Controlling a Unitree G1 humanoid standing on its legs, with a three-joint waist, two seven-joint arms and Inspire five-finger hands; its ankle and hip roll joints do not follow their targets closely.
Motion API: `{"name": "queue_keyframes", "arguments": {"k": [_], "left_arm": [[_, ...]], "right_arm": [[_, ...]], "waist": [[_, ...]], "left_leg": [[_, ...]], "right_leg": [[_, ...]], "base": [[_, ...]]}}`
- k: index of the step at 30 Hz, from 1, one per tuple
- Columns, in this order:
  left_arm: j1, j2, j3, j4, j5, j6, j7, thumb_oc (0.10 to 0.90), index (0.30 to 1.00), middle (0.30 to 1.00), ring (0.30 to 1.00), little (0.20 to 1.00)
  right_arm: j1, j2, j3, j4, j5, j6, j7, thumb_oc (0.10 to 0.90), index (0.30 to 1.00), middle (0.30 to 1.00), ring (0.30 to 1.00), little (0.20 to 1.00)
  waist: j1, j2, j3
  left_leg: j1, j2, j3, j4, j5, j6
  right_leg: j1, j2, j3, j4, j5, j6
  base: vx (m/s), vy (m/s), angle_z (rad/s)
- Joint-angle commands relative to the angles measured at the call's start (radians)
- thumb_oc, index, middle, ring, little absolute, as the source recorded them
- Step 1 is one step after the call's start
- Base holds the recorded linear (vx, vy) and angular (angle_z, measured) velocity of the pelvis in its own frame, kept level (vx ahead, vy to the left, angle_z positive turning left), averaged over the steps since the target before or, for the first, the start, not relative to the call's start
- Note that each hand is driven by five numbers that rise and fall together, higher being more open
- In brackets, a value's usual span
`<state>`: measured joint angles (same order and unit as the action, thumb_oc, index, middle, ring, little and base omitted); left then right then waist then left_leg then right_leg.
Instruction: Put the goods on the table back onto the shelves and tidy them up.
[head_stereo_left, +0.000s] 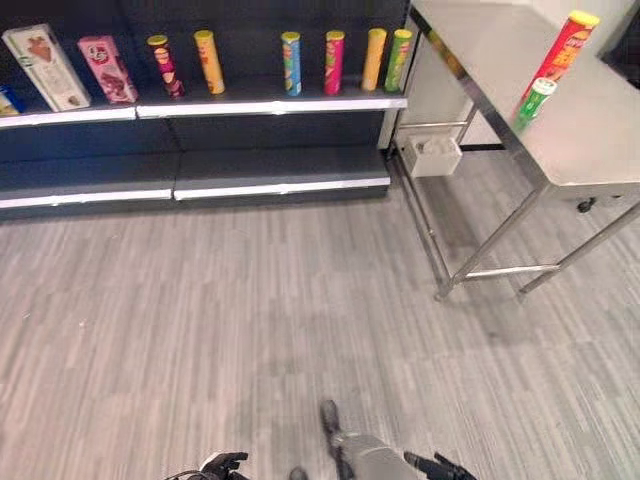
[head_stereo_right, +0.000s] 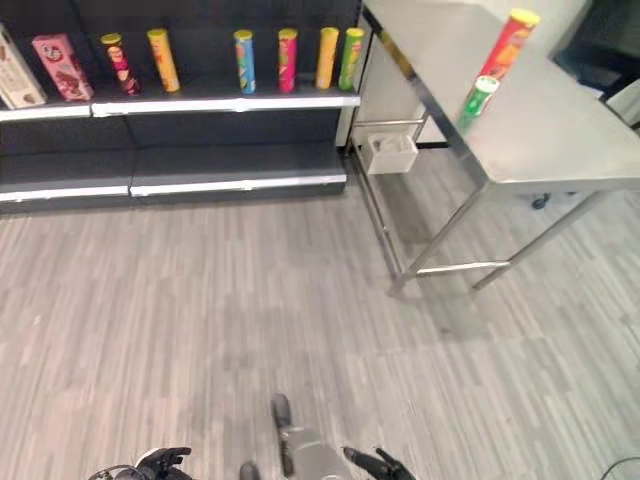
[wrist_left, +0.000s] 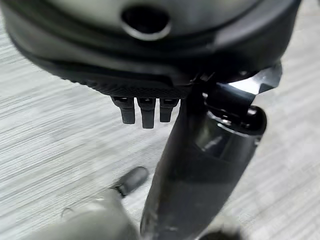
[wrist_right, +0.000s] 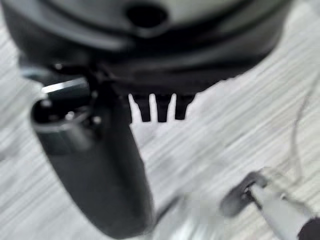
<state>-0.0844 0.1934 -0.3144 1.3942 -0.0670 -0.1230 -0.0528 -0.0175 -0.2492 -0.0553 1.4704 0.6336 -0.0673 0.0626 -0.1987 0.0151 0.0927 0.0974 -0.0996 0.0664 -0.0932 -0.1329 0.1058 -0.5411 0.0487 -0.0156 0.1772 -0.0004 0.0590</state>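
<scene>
Two goods stand on the steel table at the right: a tall red and yellow can and, just in front of it, a shorter green can. The dark shelves run along the back left. Both hands hang low at the near edge of the view, far from the table and the shelves. My left hand is open, its fingers straight over bare floor with the thumb beside them. My right hand is open too, its fingers straight and holding nothing.
The upper shelf carries several upright cans, a pink box and a white box. A lower shelf board runs beneath it. A white bin sits on the floor between shelf and table legs. Grey plank floor lies between.
</scene>
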Motion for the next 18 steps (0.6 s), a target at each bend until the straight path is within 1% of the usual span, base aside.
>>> {"name": "queue_keyframes", "arguments": {"k": [1,3,5,6,7,8,9,10,11,12,13,14,15,16,17,18], "left_arm": [[0.047,0.002,-0.007,0.022,0.040,0.004,-0.027,0.800,0.900,0.900,0.900,0.900],[0.058,0.006,0.025,0.039,0.022,0.015,-0.020,0.800,0.900,0.900,0.900,0.900],[0.059,0.011,0.034,0.047,0.033,0.013,-0.016,0.800,0.900,0.900,0.900,0.900],[0.059,0.010,0.034,0.047,0.033,0.013,-0.016,0.800,0.900,0.900,0.900,0.900],[0.058,0.009,0.021,0.038,0.050,0.005,-0.013,0.800,0.900,0.900,0.900,0.900],[0.057,0.008,0.015,0.030,0.052,0.003,-0.012,0.800,0.900,0.900,0.900,0.900],[0.057,0.008,0.015,0.030,0.052,0.004,-0.012,0.800,0.900,0.900,0.900,0.900],[0.053,0.007,0.008,0.016,0.050,0.004,-0.014,0.800,0.900,0.900,0.900,0.900],[0.047,0.010,0.002,0.000,0.045,0.005,-0.011,0.800,0.900,0.900,0.900,0.900],[0.042,0.013,0.004,-0.009,0.038,0.008,-0.011,0.800,0.900,0.900,0.900,0.900],[0.036,0.017,0.005,-0.017,0.034,0.011,-0.011,0.800,0.900,0.900,0.900,0.900],[0.035,0.017,0.003,-0.022,0.036,0.012,-0.010,0.800,0.900,0.900,0.900,0.900],[0.040,0.010,-0.004,-0.023,0.037,0.015,-0.014,0.800,0.900,0.900,0.900,0.900],[0.045,0.005,-0.006,-0.023,0.035,0.017,-0.017,0.800,0.900,0.900,0.900,0.900],[0.050,0.002,-0.004,-0.028,0.028,0.015,-0.018,0.800,0.900,0.900,0.900,0.900],[0.051,0.002,-0.004,-0.028,0.028,0.015,-0.018,0.800,0.900,0.900,0.900,0.900]], "right_arm": [[0.033,-0.006,0.010,0.026,-0.003,0.018,0.023,0.800,0.900,0.900,0.900,0.900],[0.043,-0.018,-0.009,0.036,-0.002,0.023,0.028,0.800,0.900,0.900,0.900,0.900],[0.036,-0.021,-0.010,0.024,0.006,0.016,0.032,0.800,0.900,0.900,0.900,0.900],[0.036,-0.022,-0.010,0.024,0.006,0.017,0.032,0.800,0.900,0.900,0.900,0.900],[0.020,-0.026,-0.002,-0.002,0.009,0.008,0.035,0.800,0.900,0.900,0.900,0.900],[0.015,-0.027,0.003,-0.019,0.006,0.003,0.036,0.800,0.900,0.900,0.900,0.900],[0.015,-0.027,0.003,-0.019,0.006,0.003,0.036,0.800,0.900,0.900,0.900,0.900],[0.004,-0.031,0.016,-0.041,-0.003,-0.001,0.034,0.800,0.900,0.900,0.900,0.900],[-0.009,-0.040,0.032,-0.065,-0.015,-0.006,0.030,0.800,0.900,0.900,0.900,0.900],[-0.018,-0.047,0.038,-0.076,-0.025,-0.009,0.026,0.800,0.900,0.900,0.900,0.900],[-0.026,-0.057,0.045,-0.082,-0.038,-0.012,0.019,0.800,0.900,0.900,0.900,0.900],[-0.033,-0.062,0.059,-0.086,-0.056,-0.015,0.011,0.800,0.900,0.900,0.900,0.900],[-0.049,-0.068,0.082,-0.092,-0.084,-0.017,0.002,0.800,0.900,0.900,0.900,0.900],[-0.058,-0.063,0.095,-0.110,-0.092,-0.021,0.002,0.800,0.900,0.900,0.900,0.900],[-0.062,-0.060,0.103,-0.125,-0.097,-0.025,0.001,0.800,0.900,0.900,0.900,0.900],[-0.061,-0.060,0.103,-0.126,-0.098,-0.025,0.000,0.800,0.900,0.900,0.900,0.900]], "waist": [[-0.018,0.051,-0.021],[-0.013,0.073,-0.037],[-0.004,0.090,-0.050],[-0.005,0.090,-0.050],[0.007,0.093,-0.065],[0.009,0.095,-0.071],[0.009,0.095,-0.071],[0.013,0.089,-0.071],[0.022,0.074,-0.066],[0.028,0.059,-0.059],[0.039,0.041,-0.050],[0.051,0.023,-0.046],[0.079,-0.003,-0.037],[0.093,-0.015,-0.035],[0.104,-0.020,-0.033],[0.104,-0.019,-0.032]], "left_leg": [[0.090,0.015,-0.048,0.006,-0.078,-0.077],[0.091,0.047,-0.039,0.041,-0.014,-0.109],[0.075,0.065,-0.030,0.105,0.072,-0.150],[0.075,0.066,-0.031,0.105,0.072,-0.151],[0.062,0.078,-0.020,0.181,0.134,-0.186],[0.055,0.081,-0.011,0.224,0.165,-0.208],[0.055,0.081,-0.011,0.225,0.164,-0.208],[0.022,0.087,0.001,0.320,0.198,-0.229],[-0.032,0.090,0.016,0.439,0.221,-0.241],[-0.075,0.095,0.029,0.550,0.232,-0.244],[-0.122,0.103,0.040,0.659,0.236,-0.239],[-0.153,0.113,0.052,0.737,0.239,-0.224],[-0.246,0.133,0.076,0.817,0.204,-0.190],[-0.282,0.147,0.082,0.809,0.179,-0.174],[-0.311,0.151,0.080,0.784,0.161,-0.163],[-0.311,0.152,0.079,0.787,0.158,-0.162]], "right_leg": [[0.216,0.040,0.054,-0.127,0.105,0.030],[0.240,0.043,0.045,-0.104,0.087,0.012],[0.271,0.041,0.040,-0.109,0.074,-0.003],[0.272,0.042,0.040,-0.110,0.075,-0.004],[0.313,0.034,0.043,-0.124,0.064,-0.015],[0.334,0.033,0.049,-0.133,0.060,-0.019],[0.335,0.033,0.049,-0.134,0.060,-0.020],[0.359,0.028,0.059,-0.140,0.050,-0.028],[0.392,0.016,0.078,-0.150,0.039,-0.039],[0.415,0.005,0.091,-0.155,0.029,-0.046],[0.439,-0.003,0.107,-0.160,0.019,-0.055],[0.467,-0.013,0.124,-0.168,0.010,-0.063],[0.507,-0.037,0.152,-0.173,0.000,-0.070],[0.522,-0.050,0.157,-0.173,-0.007,-0.069],[0.533,-0.057,0.161,-0.173,-0.013,-0.066],[0.535,-0.056,0.161,-0.173,-0.014,-0.066]], "base": [[0.39,-0.172,0.80],[0.32,-0.176,0.54],[0.21,-0.142,0.03],[0.28,-0.184,-0.23],[0.28,-0.182,-0.20],[0.28,-0.181,-0.16],[0.18,-0.132,-0.12],[0.18,-0.138,-0.16],[0.26,-0.198,-0.12],[0.27,-0.202,0.09],[0.26,-0.203,0.04],[0.31,-0.211,-0.16],[0.28,-0.157,-0.49],[0.25,-0.100,-0.63],[0.12,-0.027,-0.59],[0.13,-0.002,-0.52]]}}
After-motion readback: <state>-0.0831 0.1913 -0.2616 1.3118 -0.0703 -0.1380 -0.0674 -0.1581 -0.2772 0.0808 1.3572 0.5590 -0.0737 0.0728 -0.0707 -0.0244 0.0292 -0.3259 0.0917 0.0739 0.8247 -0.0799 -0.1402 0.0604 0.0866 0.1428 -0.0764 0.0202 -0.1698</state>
